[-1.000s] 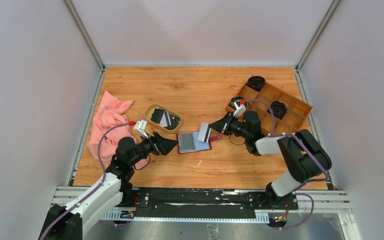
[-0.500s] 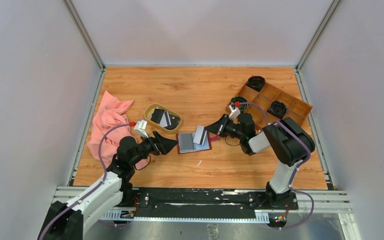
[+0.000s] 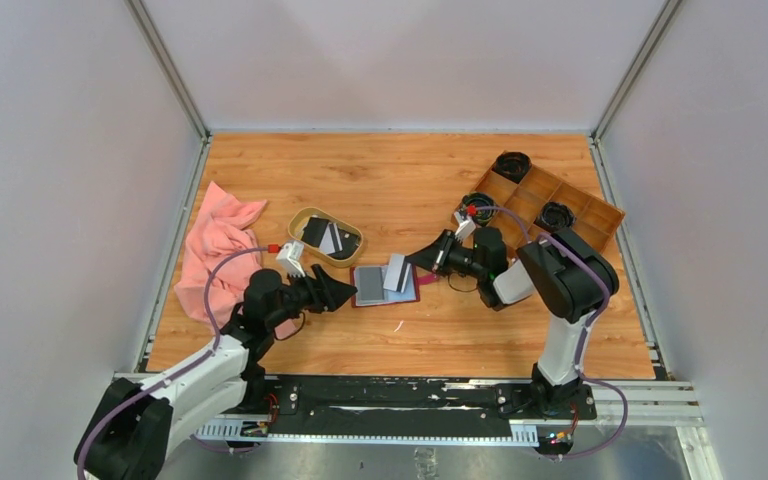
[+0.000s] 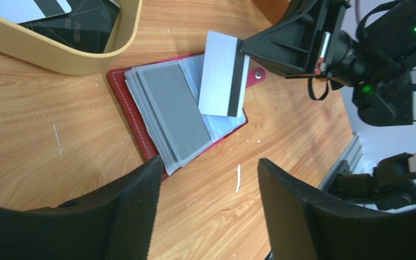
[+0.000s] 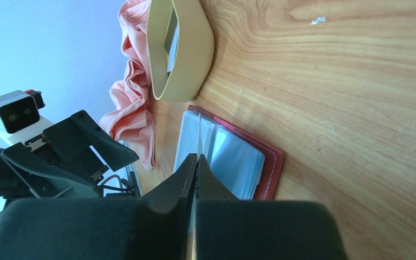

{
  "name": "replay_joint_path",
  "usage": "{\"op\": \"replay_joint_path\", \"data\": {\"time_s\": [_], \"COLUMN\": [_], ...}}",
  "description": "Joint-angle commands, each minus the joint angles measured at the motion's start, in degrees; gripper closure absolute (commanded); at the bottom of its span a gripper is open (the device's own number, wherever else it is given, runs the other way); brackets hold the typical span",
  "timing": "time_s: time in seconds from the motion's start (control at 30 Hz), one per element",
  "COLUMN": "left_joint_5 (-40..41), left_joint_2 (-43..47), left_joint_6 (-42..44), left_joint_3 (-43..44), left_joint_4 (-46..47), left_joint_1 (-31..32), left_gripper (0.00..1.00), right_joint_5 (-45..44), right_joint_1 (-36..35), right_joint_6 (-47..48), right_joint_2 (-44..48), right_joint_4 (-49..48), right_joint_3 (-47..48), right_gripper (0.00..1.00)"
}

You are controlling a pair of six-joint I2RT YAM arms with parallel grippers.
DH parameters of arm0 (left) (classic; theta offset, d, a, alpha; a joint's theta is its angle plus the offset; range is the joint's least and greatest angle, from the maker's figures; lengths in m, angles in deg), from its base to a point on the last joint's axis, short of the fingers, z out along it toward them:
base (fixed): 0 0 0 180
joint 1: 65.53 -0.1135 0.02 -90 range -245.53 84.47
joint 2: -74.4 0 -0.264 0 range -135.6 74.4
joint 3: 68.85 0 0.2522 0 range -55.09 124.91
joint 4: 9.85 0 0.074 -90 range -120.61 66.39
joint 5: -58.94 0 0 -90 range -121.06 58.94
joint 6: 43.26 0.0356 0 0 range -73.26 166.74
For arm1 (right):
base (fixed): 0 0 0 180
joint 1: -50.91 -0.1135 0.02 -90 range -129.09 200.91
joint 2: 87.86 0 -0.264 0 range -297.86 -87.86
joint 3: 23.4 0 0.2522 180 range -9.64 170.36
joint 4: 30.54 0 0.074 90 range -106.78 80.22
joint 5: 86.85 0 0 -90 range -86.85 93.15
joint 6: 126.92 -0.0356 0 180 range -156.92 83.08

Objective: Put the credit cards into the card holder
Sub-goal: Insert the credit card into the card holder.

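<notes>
The dark red card holder (image 3: 384,287) lies open on the table, grey pockets up; it also shows in the left wrist view (image 4: 126,104) and the right wrist view (image 5: 271,162). My right gripper (image 3: 423,257) is shut on a pale grey credit card (image 3: 396,273) with a dark stripe, holding it over the holder's pockets (image 4: 223,73); in the right wrist view the card is edge-on (image 5: 199,135). My left gripper (image 3: 348,291) is open and empty just left of the holder. More credit cards (image 3: 323,236), black and white, lie in the oval tan dish (image 3: 303,216).
A pink cloth (image 3: 212,247) lies at the left. A brown wooden compartment tray (image 3: 592,224) with black round parts stands at the back right. A small white scrap (image 4: 238,177) lies on the wood near the holder.
My right gripper has carried the grey card leftward and down, a little further over the holder's pockets. My left gripper came down slightly.
</notes>
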Motion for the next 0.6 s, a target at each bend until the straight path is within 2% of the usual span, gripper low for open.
{"op": "replay_joint_path", "data": {"time_s": [0.0,0.27,0.57], "left_joint_5": [3.21,6.88,12.37], "left_joint_2": [-2.98,-13.39,-18.13], "left_joint_6": [3.38,7.62,7.48], "left_joint_3": [2.07,5.96,7.1], "left_joint_4": [0.26,0.26,0.26], "left_joint_1": [1.28,3.22,5.99], "left_gripper": [0.36,0.39,0.4], "right_joint_5": [1.07,1.52,1.85], "right_joint_1": [0.3,1.5,1.32], "right_joint_6": [-0.06,-0.94,0.16], "right_joint_2": [2.92,3.83,-0.54], "right_joint_4": [-3.67,-3.75,-1.39], "right_joint_3": [0.82,1.04,2.41], "right_gripper": [1.0,1.0,1.0]}}
